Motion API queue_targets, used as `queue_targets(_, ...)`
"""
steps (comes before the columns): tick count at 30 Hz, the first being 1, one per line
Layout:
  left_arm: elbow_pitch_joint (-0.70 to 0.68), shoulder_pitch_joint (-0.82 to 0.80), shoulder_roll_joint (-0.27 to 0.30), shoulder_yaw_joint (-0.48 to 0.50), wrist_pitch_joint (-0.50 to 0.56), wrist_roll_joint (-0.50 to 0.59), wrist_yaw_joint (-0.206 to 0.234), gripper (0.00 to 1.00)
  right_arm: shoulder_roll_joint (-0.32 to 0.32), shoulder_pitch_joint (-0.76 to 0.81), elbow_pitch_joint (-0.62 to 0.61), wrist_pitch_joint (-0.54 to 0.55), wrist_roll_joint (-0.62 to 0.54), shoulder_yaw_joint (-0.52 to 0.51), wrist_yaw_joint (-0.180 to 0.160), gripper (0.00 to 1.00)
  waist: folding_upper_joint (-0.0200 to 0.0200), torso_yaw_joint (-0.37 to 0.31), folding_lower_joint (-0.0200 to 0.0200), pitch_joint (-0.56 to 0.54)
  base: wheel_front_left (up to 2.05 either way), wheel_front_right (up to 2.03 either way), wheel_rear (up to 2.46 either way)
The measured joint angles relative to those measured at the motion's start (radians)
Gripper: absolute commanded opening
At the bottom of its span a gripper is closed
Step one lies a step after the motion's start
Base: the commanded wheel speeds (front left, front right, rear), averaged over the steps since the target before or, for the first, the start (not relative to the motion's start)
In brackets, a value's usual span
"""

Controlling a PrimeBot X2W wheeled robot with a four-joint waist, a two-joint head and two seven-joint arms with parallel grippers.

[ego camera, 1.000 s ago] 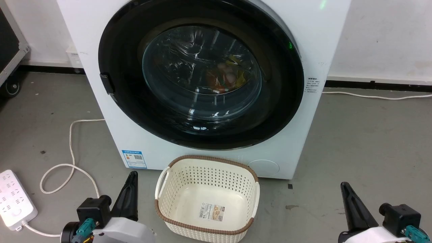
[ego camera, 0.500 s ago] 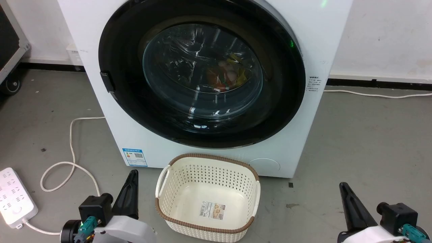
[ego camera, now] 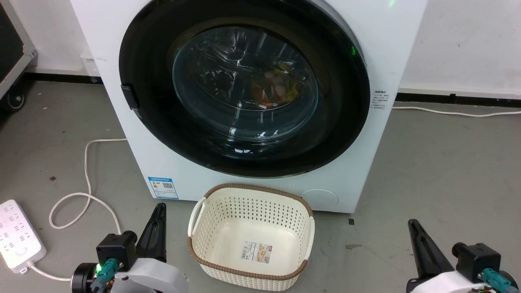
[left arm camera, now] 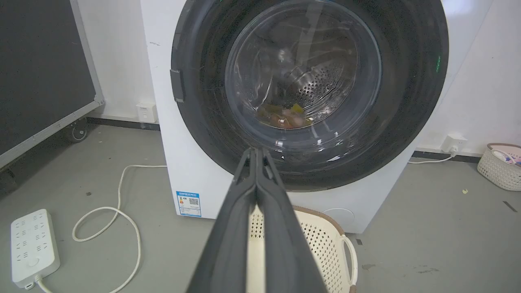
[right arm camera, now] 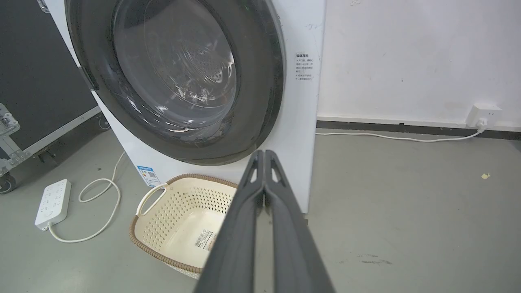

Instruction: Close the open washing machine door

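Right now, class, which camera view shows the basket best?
The head view: the whole basket, rim, both handles and the label inside, with nothing in front. In the left wrist view the left tool hides most of it; in the right wrist view the right tool covers one side.

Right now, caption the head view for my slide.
Washing machine door shut, cream basket in front, left gripper and right gripper closed.
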Motion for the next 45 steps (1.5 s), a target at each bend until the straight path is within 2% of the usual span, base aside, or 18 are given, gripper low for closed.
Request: queue_targets(45, -0.042, 0.001, -0.042, 0.057, 0.064, 0.124, -0.018, 0.00, 0.000, -0.034, -0.023, 0.039, -0.068, 0.006, 0.000, 0.00, 0.0000, 0.009, 0.0000, 0.021, 0.00, 0.00, 0.00)
